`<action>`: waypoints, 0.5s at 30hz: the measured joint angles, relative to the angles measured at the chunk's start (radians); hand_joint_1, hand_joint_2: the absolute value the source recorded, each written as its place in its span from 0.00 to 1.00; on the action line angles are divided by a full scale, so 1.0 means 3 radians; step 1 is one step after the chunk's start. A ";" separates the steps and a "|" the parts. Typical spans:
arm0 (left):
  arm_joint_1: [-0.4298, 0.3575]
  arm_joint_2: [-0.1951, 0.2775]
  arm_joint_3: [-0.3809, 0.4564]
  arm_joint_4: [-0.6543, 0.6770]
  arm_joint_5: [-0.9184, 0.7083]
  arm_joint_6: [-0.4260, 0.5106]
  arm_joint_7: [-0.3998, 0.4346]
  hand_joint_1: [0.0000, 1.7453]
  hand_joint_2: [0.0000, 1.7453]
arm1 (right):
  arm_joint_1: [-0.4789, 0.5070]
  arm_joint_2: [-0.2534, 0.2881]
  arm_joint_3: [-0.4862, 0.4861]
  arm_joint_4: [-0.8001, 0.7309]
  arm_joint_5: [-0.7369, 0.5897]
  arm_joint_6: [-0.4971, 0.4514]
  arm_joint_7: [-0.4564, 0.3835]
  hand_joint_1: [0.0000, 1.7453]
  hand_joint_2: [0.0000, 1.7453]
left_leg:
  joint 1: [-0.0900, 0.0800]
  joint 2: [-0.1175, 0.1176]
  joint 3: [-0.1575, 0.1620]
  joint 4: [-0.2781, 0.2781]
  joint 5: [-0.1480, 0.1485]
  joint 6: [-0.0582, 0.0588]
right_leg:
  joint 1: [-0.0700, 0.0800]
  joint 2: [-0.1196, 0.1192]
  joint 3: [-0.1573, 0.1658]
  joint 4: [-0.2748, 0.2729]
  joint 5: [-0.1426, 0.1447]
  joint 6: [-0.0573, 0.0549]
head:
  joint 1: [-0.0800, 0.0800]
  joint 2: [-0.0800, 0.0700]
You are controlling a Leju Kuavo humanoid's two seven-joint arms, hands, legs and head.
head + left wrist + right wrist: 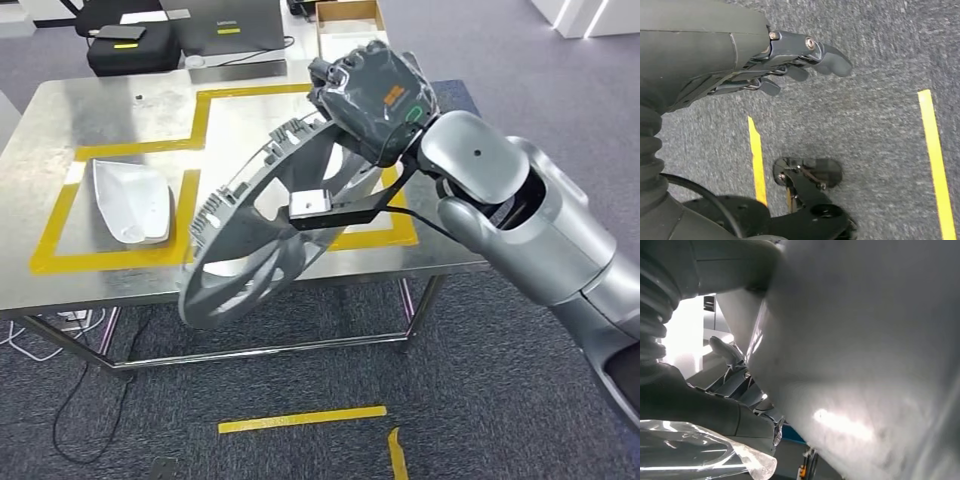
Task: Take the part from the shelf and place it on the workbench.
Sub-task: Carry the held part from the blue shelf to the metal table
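Note:
My right hand (373, 100), wrapped in clear plastic, grips the top of a large grey ring-shaped part (249, 240) with spokes. The part hangs tilted over the front edge of the metal workbench (45, 140), its lower rim out past the edge above the carpet. In the right wrist view the part's pale grey surface (866, 365) sits close to the lens, with the hand's fingers (730, 352) curled against it. My left hand (791, 55) hangs over the grey carpet, fingers nearly straight and close together, holding nothing.
A white curved shell part (132, 200) lies inside a yellow-taped box on the bench's left. A black case (132, 45), a laptop (226, 25) and a cardboard box (347, 20) stand at the far edge. Yellow tape strips (302, 418) mark the carpet in front.

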 joint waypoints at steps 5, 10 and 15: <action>0.0014 0.0000 0.0000 0.0000 0.0000 0.0000 0.0000 0.00 1.00 | 0.0048 -0.0001 0.0004 -0.0001 0.0007 0.0002 -0.0004 1.00 1.00 | 0.0012 0.0001 -0.0393 0.0426 -0.0066 -0.0022 | -0.0003 0.0010 0.0164 0.0000 -0.0129 -0.0004 | -0.0011 0.0000; 0.0018 0.0014 -0.0001 0.0001 -0.0001 0.0000 0.0000 0.00 1.00 | 0.0054 -0.0003 0.0008 -0.0002 0.0015 0.0004 -0.0004 1.00 1.00 | -0.0022 0.0012 -0.0182 -0.0352 0.0399 0.0052 | 0.0003 0.0024 0.0271 -0.0011 -0.0236 0.0076 | -0.0012 0.0000; 0.0016 0.0011 -0.0001 0.0001 -0.0001 -0.0004 0.0000 0.00 1.00 | 0.0049 -0.0008 0.0003 -0.0012 0.0021 0.0007 -0.0003 1.00 1.00 | -0.0015 0.0013 -0.0076 -0.0413 0.0354 0.0157 | 0.0001 0.0021 0.0094 0.0309 -0.0329 0.0149 | 0.0007 0.0000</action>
